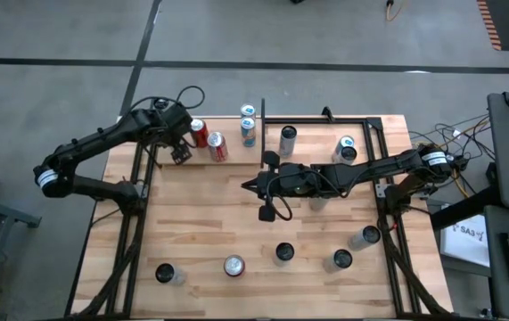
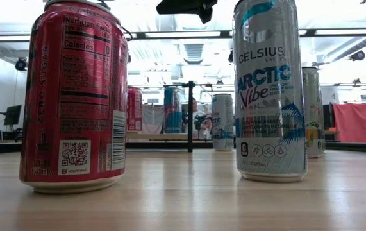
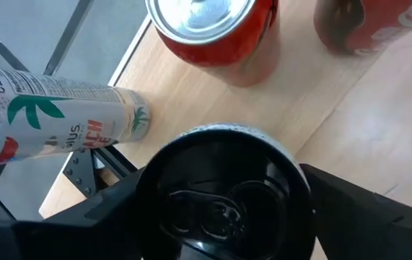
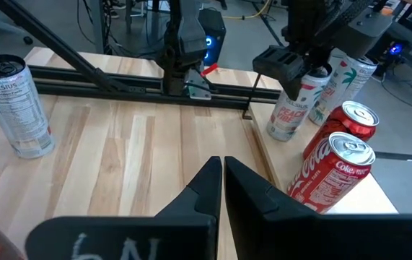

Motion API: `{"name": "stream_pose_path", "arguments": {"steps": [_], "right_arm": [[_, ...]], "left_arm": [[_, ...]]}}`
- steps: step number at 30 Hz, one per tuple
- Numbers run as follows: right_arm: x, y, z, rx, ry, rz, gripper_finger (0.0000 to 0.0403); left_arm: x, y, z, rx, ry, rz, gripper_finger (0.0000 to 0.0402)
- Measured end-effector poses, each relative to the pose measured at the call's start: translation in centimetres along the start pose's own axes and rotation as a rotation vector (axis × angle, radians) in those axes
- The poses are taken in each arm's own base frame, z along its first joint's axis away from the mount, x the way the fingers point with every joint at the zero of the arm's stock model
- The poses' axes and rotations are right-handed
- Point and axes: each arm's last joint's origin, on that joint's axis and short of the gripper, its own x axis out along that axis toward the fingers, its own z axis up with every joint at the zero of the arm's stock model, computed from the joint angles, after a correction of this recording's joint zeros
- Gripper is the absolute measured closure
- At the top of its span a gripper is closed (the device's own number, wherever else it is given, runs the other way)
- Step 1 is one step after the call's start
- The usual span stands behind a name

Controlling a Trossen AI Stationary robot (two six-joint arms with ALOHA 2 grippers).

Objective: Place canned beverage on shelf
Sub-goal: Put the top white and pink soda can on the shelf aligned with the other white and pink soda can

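Observation:
A white Celsius can with a peach and palm print stands on the shelf, a pale plywood panel at the table's far left. My left gripper is over it, open around it. In the left wrist view the can's dark top fills the space between the fingers. Two red cola cans and another white Celsius can stand close by on the same panel. My right gripper hangs shut over the table's middle, touching nothing. My left gripper has the can's upper wall, just under the rim, between its two fingers, one on each side. The fingers come steeply from above. The can stands upright, and its base looks set down on the shelf panel near the panel's edge.
A black metal frame at the far right holds two cans. Two blue-and-white cans stand by a black upright rod. Several more cans stand along the near part of the table.

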Motion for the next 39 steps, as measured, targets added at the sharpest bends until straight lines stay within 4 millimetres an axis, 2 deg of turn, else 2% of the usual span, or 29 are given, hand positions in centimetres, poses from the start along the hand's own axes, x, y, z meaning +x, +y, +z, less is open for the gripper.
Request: {"name": "stream_pose_path", "arguments": {"steps": [9, 21, 39], "right_arm": [[0.0, 0.0, 0.0, -0.001, 0.005, 0.000, 0.0394], [0.0, 0.0, -0.1, 0.008, 0.008, 0.001, 0.0394], [0.0, 0.0, -0.1, 0.007, 0.006, 0.001, 0.0394]], "left_arm": [[0.0, 0.1, 0.1, -0.016, -0.006, 0.002, 0.0092], [-0.1, 0.1, 0.1, -0.016, -0.009, 0.002, 0.0062], [-3.8, 1.7, 1.2, -0.026, -0.073, 0.056, 0.0062]]}}
